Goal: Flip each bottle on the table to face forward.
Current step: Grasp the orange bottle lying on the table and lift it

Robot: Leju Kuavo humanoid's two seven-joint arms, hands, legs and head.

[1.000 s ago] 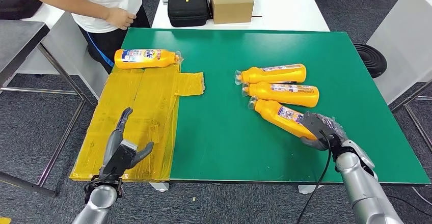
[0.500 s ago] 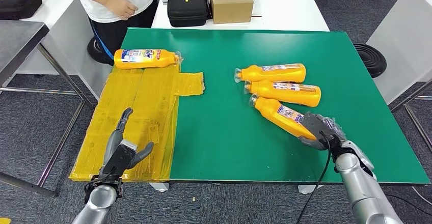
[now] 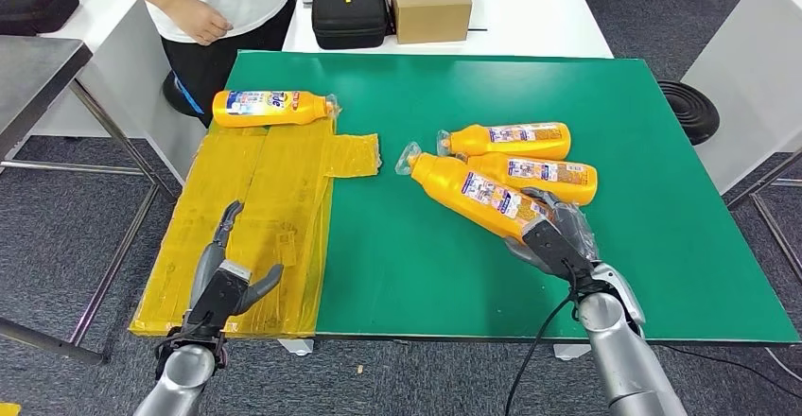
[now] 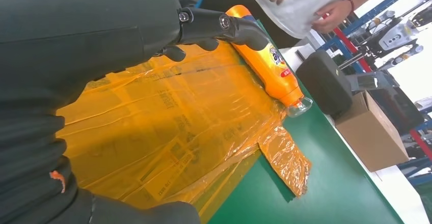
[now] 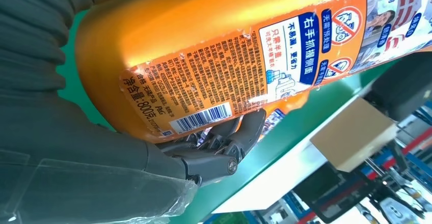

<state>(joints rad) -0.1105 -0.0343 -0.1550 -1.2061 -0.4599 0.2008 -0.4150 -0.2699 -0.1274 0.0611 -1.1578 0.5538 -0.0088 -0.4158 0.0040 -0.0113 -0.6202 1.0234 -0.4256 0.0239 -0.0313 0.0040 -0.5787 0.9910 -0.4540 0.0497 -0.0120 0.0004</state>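
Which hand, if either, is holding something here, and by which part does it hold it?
The right hand grips an orange bottle by its base end, with the back label showing. The left hand holds nothing.

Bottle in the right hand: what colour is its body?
Orange, with a white and blue back label; the bottle shows best in the right wrist view.

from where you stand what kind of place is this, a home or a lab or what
Most likely a robot test lab or workshop, not a home. A green work table stands among plain white tables on grey carpet, with a black equipment case, a cardboard box, and a person standing by.
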